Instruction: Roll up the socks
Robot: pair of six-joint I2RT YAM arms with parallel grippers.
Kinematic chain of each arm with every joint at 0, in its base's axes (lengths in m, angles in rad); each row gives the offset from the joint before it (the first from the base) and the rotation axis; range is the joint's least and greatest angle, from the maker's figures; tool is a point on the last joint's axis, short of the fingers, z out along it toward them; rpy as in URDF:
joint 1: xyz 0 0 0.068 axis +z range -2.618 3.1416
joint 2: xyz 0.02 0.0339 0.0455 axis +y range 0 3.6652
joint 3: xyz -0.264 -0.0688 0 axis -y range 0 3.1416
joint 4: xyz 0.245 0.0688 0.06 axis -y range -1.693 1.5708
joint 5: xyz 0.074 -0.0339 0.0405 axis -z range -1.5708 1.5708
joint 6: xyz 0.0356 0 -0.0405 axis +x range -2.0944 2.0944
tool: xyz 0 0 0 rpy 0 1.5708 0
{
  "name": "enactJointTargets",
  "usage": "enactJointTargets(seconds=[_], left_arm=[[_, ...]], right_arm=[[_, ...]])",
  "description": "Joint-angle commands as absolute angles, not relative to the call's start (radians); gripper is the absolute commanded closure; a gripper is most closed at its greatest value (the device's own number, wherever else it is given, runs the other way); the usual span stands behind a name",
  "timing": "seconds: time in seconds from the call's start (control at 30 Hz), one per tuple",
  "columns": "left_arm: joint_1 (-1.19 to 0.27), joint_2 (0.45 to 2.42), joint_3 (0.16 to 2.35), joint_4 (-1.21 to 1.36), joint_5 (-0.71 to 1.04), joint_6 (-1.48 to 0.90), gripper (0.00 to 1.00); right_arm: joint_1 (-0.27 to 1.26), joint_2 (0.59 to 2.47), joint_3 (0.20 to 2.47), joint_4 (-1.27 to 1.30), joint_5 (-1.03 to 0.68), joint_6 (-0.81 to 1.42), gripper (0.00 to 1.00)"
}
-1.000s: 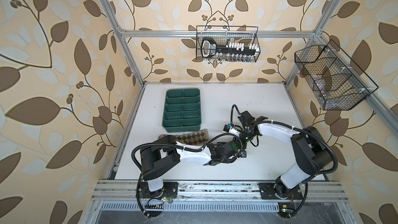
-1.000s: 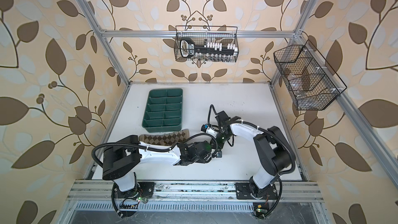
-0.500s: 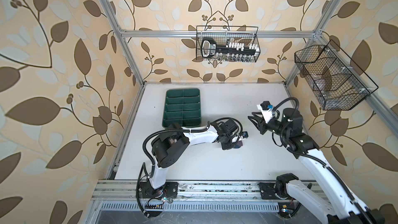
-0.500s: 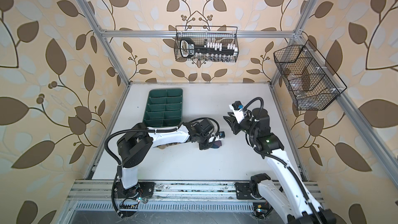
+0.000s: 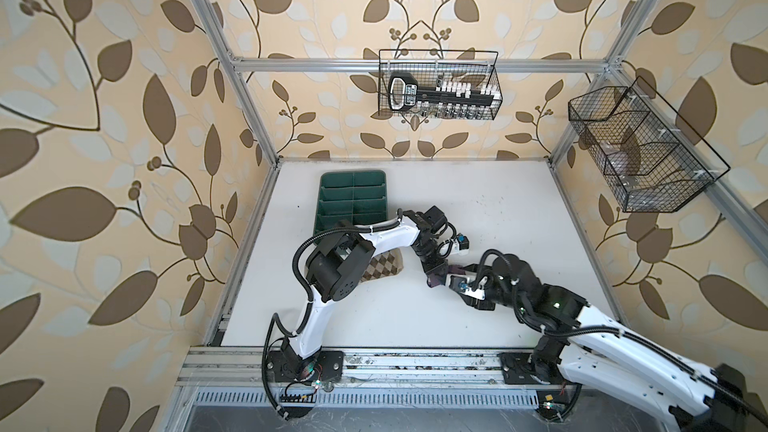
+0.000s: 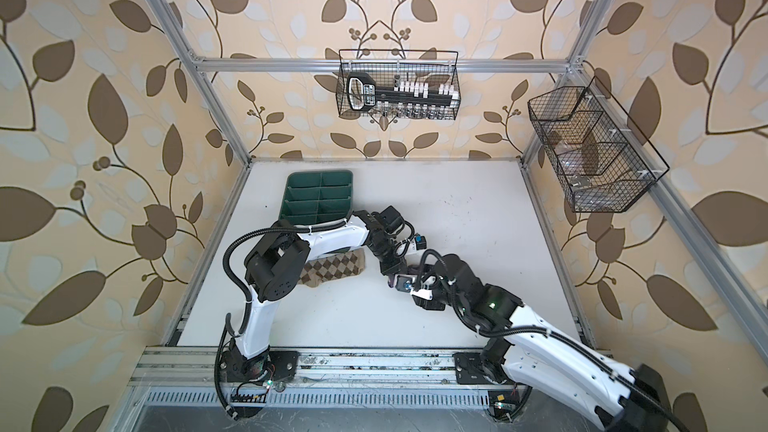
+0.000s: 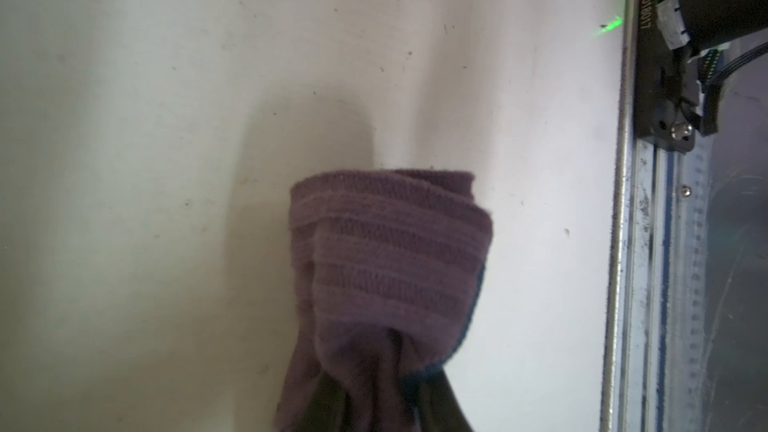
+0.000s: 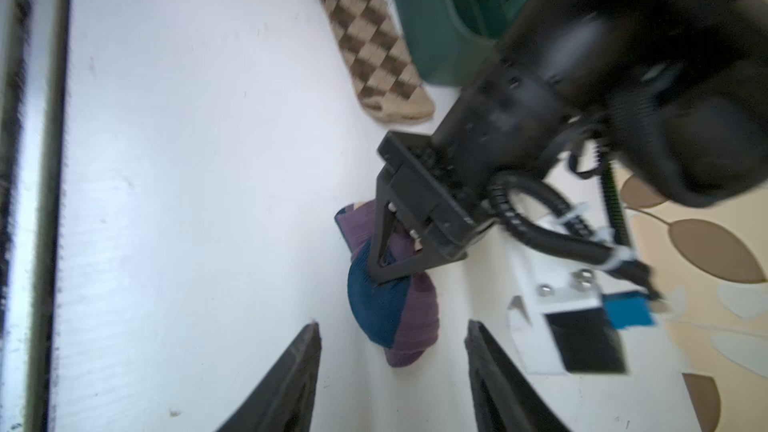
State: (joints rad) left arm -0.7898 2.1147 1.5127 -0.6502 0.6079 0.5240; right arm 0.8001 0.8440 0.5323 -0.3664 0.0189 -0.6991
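Note:
The purple sock, rolled into a bundle with a navy patch, rests on the white table near the middle. My left gripper is shut on its upper part; in the left wrist view the ribbed roll sticks out beyond the jaws. My right gripper is open, its two fingers above the bundle and not touching it. Both grippers meet at the sock in both top views. The tan argyle sock lies flat, partly under the left arm.
A green compartment tray stands behind the argyle sock at the back left. Wire baskets hang on the back wall and the right wall. The metal rail runs along the table's front edge.
My right gripper swung out to the right, came back to the purple sock, and its jaws now stand wider. The left gripper has stayed shut on the sock.

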Motion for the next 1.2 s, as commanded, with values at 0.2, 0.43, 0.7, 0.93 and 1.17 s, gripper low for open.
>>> enactJointTargets(seconds=[0.2,0.43,0.7,0.93,1.17], left_arm=[[-0.802,2.225,1.428,-0.847,0.551,0.513,0.81],[-0.802,2.225,1.426,-0.844,0.561,0.512,0.81],[-0.802,2.223,1.421,-0.835,0.561,0.505,0.81],[-0.802,2.225,1.424,-0.834,0.571,0.505,0.81],[-0.804,2.198,1.41,-0.819,0.568,0.503,0.81]], right_arm=[[0.74,1.135,0.567,-0.22,0.072,-0.793,0.42],[0.691,1.237,0.589,-0.161,0.079,-0.799,0.4],[0.695,1.388,0.614,-0.172,0.029,-0.815,0.38],[0.698,1.479,0.649,-0.206,0.032,-0.786,0.52],[0.696,1.515,0.669,-0.266,0.128,-0.757,0.54]])
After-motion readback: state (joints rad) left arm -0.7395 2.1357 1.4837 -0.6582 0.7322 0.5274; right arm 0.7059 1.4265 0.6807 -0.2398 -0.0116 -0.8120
